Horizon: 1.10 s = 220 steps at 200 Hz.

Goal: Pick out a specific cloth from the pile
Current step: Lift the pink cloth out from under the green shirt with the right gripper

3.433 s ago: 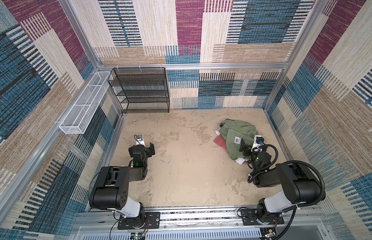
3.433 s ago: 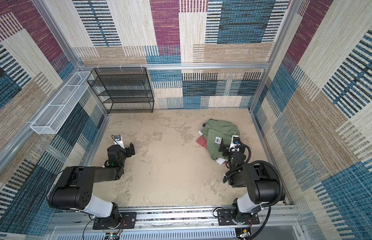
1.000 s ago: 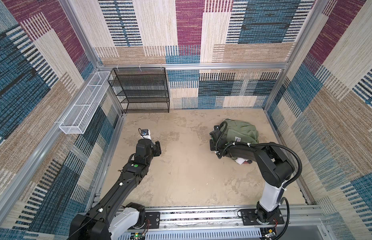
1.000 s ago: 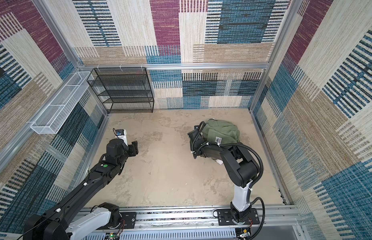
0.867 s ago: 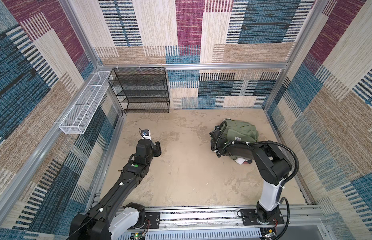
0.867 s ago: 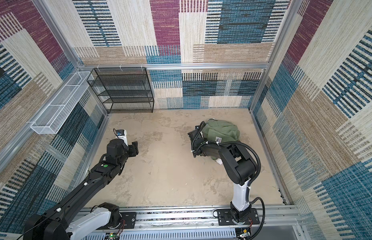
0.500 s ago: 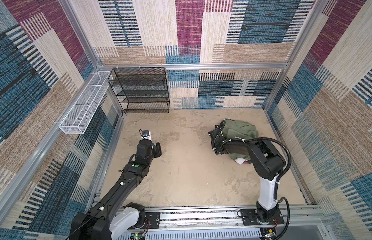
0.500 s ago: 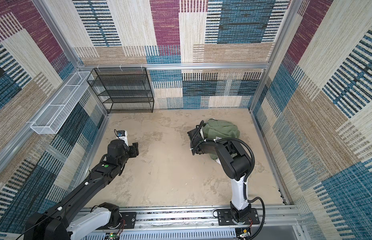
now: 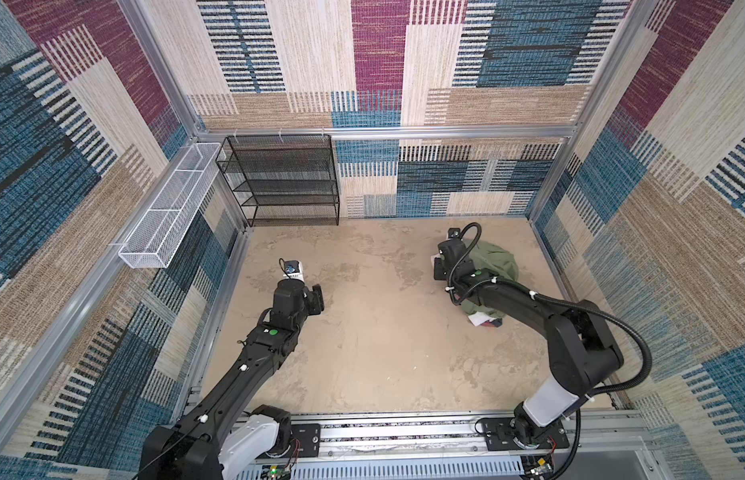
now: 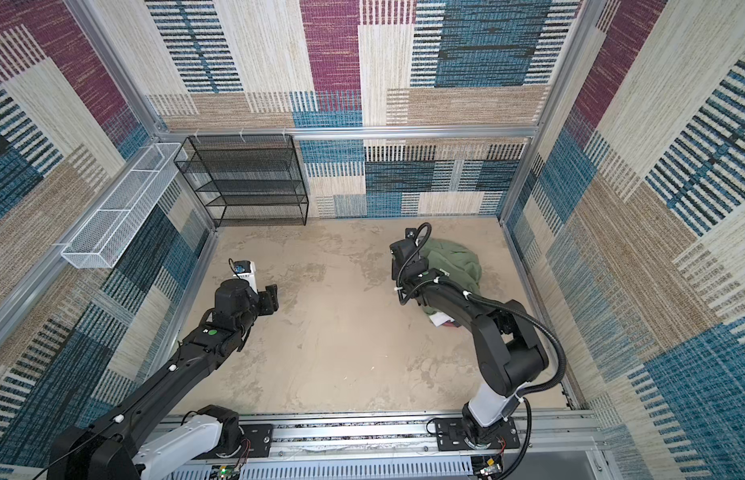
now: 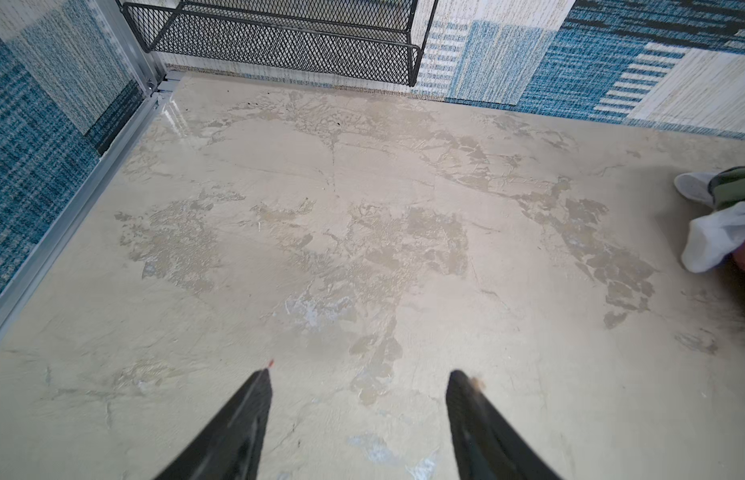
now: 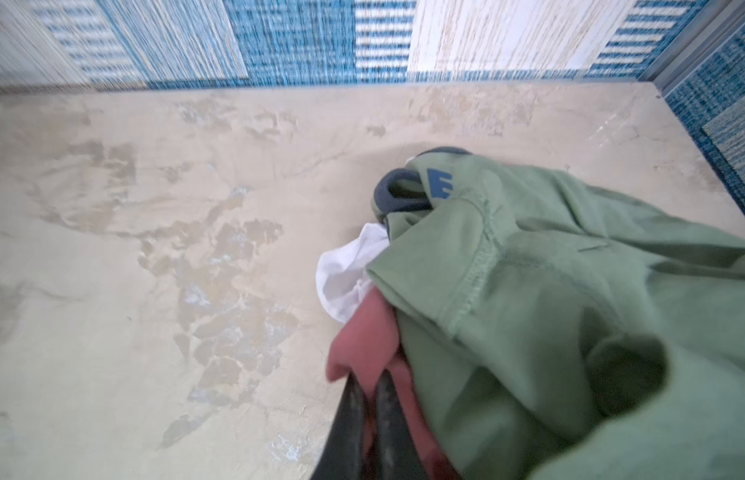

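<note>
At the pile's (image 9: 493,266) 9 o'clock edge, the right gripper (image 12: 368,384) pinched the cloth (image 12: 362,336) where it peeked from under the green garment (image 12: 570,291); the left gripper (image 11: 358,374) hung open, well apart.

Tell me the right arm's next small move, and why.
Probably pull the right gripper gently away from the pile: its jaws are shut on a fold of the red cloth, which is mostly tucked under the green garment.
</note>
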### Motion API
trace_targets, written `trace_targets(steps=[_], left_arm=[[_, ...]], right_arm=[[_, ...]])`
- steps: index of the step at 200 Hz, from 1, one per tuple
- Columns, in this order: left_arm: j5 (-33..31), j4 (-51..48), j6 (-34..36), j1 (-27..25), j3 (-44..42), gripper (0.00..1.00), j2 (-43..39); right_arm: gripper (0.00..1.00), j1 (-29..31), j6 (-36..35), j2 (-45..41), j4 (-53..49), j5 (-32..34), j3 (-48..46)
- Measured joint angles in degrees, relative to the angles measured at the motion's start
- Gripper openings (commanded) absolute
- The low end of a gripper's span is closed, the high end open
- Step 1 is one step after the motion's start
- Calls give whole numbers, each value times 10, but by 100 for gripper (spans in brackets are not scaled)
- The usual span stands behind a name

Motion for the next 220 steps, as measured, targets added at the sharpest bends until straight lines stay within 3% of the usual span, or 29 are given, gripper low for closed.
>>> trace_targets(steps=[93, 220], left_arm=[[0, -2, 0, 0, 7, 70, -4], [5, -17, -3, 0, 16, 70, -22]], right_arm=[[0, -49, -5, -134, -49, -82, 56], [0, -72, -28, -194, -102, -118, 182]])
